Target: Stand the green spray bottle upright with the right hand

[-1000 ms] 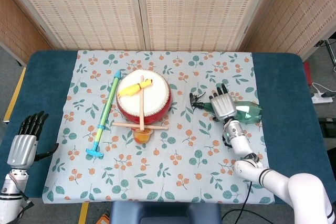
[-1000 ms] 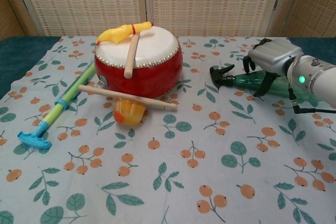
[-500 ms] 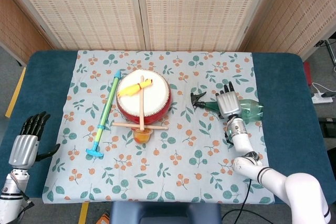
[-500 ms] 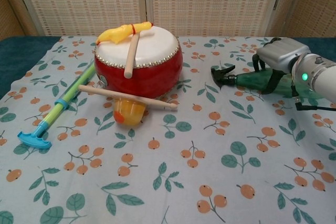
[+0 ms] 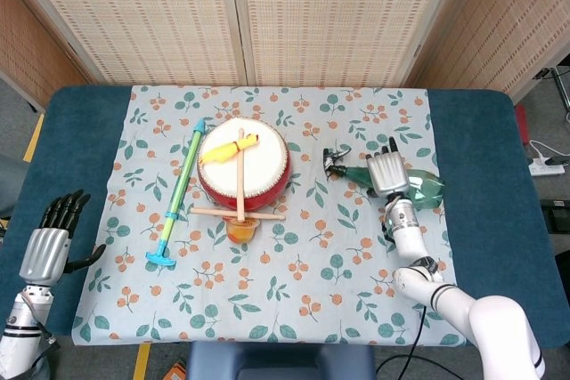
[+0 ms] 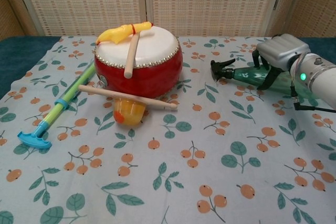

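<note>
Tablecloth point(image 5: 294, 300) — floral sheet spread over the blue table point(image 5: 80, 131); everything listed lies on it.

Red drum point(image 6: 139, 64) — upright, left of centre. A drumstick point(image 6: 131, 51) and a yellow rubber chicken lie across its white skin; a second stick point(image 6: 128, 97) leans at its foot over an orange cup point(image 6: 128, 113). They read as clutter, not part of the job.

Blue-and-green pump toy point(image 5: 178, 191) — flat on the cloth, left of the drum, well apart from the work.

Green spray bottle point(image 6: 247, 75) — right of the drum, on its side. The black trigger head point(image 6: 221, 69) points toward the drum and appears slightly raised off the cloth; the body runs back under the hand toward the right edge. Not yet upright. A grip on the body would, by my reading, let the head swing up as the wrist turns.

Right hand point(image 6: 278, 56) — set on top of the bottle's body, palm down, dark fingers point(image 6: 268, 77) curled over and around it, so it grips the bottle. The forearm reaches in low from the right, crosswise to the bottle.

Left hand point(image 5: 49, 242) — at the near left edge beyond the cloth, back toward the head camera, fingers extended and somewhat apart, thumb out to the side — holding nothing, plainly parked out of the way.
</note>
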Motion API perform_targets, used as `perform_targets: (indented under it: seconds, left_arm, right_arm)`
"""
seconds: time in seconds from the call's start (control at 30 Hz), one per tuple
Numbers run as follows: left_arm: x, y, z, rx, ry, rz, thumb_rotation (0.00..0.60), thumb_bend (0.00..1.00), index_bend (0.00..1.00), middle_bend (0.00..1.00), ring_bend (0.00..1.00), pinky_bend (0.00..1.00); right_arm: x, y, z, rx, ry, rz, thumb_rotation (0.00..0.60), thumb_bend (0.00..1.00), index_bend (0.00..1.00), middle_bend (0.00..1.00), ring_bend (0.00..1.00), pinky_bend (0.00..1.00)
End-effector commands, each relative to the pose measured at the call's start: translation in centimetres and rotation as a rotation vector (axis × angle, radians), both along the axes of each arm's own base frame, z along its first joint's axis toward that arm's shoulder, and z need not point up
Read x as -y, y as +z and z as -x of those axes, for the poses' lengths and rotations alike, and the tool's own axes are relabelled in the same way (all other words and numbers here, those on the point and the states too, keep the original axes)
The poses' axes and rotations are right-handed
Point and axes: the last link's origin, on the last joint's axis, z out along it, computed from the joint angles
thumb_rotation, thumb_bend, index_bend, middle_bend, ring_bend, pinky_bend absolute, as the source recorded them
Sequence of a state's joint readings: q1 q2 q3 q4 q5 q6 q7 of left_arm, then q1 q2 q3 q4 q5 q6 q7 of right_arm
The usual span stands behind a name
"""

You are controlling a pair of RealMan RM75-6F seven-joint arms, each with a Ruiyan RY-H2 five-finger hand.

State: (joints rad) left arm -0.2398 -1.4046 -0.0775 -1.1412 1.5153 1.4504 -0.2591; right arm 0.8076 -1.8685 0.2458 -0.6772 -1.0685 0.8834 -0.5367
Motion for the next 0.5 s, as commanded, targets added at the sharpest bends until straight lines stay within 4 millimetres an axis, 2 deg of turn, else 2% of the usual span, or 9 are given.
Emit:
perform_targets:
  seconds: [0.03,0.17,0.27,0.37,0.47,0.5]
  left_arm:
    - [0.0,0.0,0.0,0.000,0.000,0.001,0.600,0.22,0.00,0.00,0.00,0.00]
    - [-0.1,0.0,0.0,0.001,-0.004,0.001,0.600,0.22,0.00,0.00,0.00,0.00]
    - [-0.1,-0.1,0.0,0.002,-0.006,0.002,0.600,0.22,0.00,0.00,0.00,0.00]
    - [-0.1,-0.2,0.0,0.004,-0.004,0.005,0.600,0.22,0.00,0.00,0.00,0.00]
    - [-0.2,-0.3,0.0,0.004,-0.004,0.009,0.600,0.23,0.00,0.00,0.00,0.00]
    - [-0.2,-0.4,-0.1,0.005,-0.005,0.011,0.600,0.23,0.00,0.00,0.00,0.00]
  right_arm:
    - [-0.1,0.0,-0.1,0.008,0.017,0.008,0.600,0.00,0.71,0.57,0.30,0.12]
    - [-0.2,1.1,-0.8,0.052,0.068,0.047,0.600,0.00,0.71,0.57,0.30,0.12]
    - [-0.9,2.9,-2.1,0.174,0.138,0.113,0.600,0.00,0.71,0.57,0.30,0.12]
    - [-2.7,5.9,-3.6,0.466,0.244,0.224,0.600,0.00,0.73,0.59,0.32,0.13]
    - [-5.4,9.4,-3.8,0.920,0.407,0.378,0.600,0.00,0.73,0.59,0.33,0.14]
    - [-6.1,10.0,-3.5,1.062,0.445,0.407,0.600,0.00,0.73,0.59,0.33,0.15]
